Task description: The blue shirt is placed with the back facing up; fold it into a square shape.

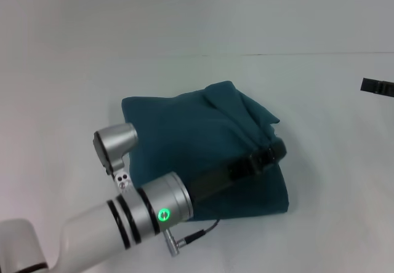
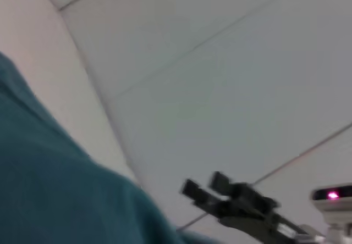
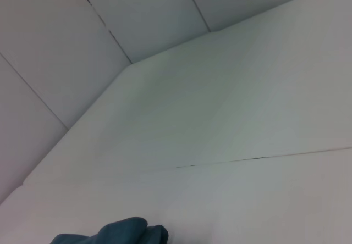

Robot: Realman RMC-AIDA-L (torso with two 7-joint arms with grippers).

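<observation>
The left hand [image 1: 277, 149] reached across the blue shirt [image 1: 184, 138], its dark fingers at the cloth near the bundle's right edge, well above the table; whether they pinched fabric could not be told. The right hand [image 2: 201, 192] hung well off to the right, fingers parted and empty. The shirt lay mid-tabletop [image 1: 332, 224] as a compact, roughly square packet, plain side up. Folding looked nearly finished; a loose rumpled flap at the far right corner wanted flattening. No clear long axis remained, and the packet sat slightly skewed.
</observation>
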